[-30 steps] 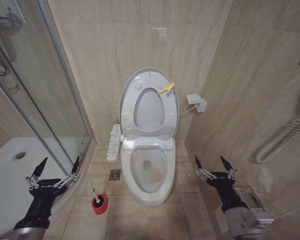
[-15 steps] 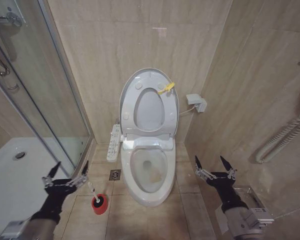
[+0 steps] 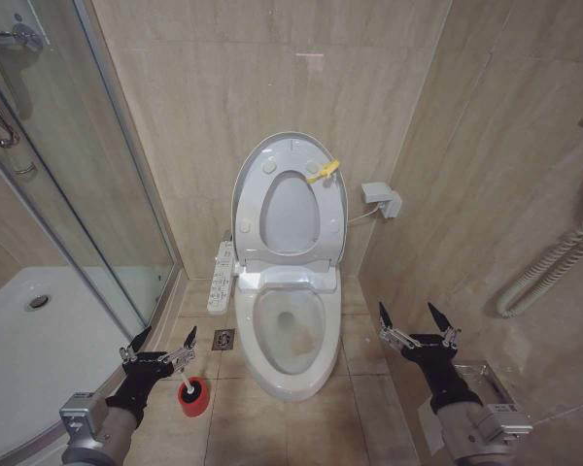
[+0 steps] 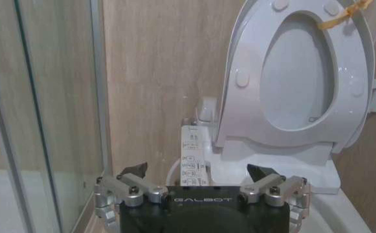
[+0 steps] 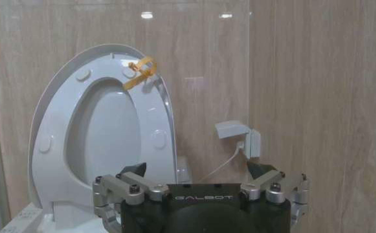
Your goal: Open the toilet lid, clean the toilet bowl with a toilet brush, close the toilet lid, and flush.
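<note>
**Lid raised, brush in its holder: left gripper nearing the handle**

Head view, left to right. The shower tray (image 3: 39, 340) and its glass door (image 3: 78, 194) occupy the left. The left gripper (image 3: 157, 348) hovers low over the floor tiles, jaws spread wide and empty, just beside and above the toilet brush (image 3: 180, 370), which stands in its red holder (image 3: 192, 395) on the floor next to a floor drain (image 3: 223, 339). Only a short length of pale handle shows above the holder; the bristle head is hidden inside. Centre: the toilet bowl (image 3: 262, 364) lies exposed, with the toilet lid (image 3: 248, 175) and seat tipped upright against the wall, a yellow clip (image 3: 323, 172) at the rim. A control panel (image 3: 221, 277) hangs at the bowl's left side. Right: the right gripper (image 3: 416, 330) waits near the side wall, jaws likewise wide open and holding nothing.

Handling, as a judgement: the brush looks light and stiff, its thin smooth handle liable to slip or pivot; a grip across the upper handle suits it, and the small holder may tip or lift with it.

The left wrist view shows the panel (image 4: 194, 165) and lid (image 4: 246, 97) up close; the right wrist view adds a wall socket (image 5: 239, 138) and its cable.
</note>
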